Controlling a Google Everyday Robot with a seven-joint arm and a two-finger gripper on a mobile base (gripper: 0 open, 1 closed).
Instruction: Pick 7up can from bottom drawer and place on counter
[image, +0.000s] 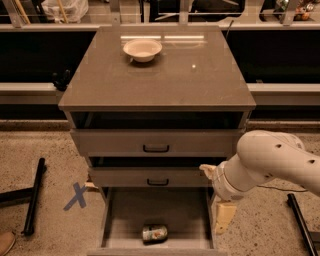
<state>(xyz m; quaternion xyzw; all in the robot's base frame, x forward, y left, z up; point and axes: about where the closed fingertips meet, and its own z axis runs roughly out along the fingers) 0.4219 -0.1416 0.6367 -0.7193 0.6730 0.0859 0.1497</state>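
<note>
The 7up can (154, 233) lies on its side near the front of the open bottom drawer (131, 212). The counter (200, 82) tops the cabinet. My gripper (218, 196) hangs at the drawer's right side, above and to the right of the can and apart from it. Its two cream fingers (224, 216) are spread open and hold nothing. The white arm (272, 162) reaches in from the right.
A white bowl (142, 49) sits at the back of the counter. The two upper drawers with black handles (156, 148) stand slightly open. A blue X (76, 195) marks the floor on the left, beside black bars (34, 196). Another black bar (300, 220) lies at the right.
</note>
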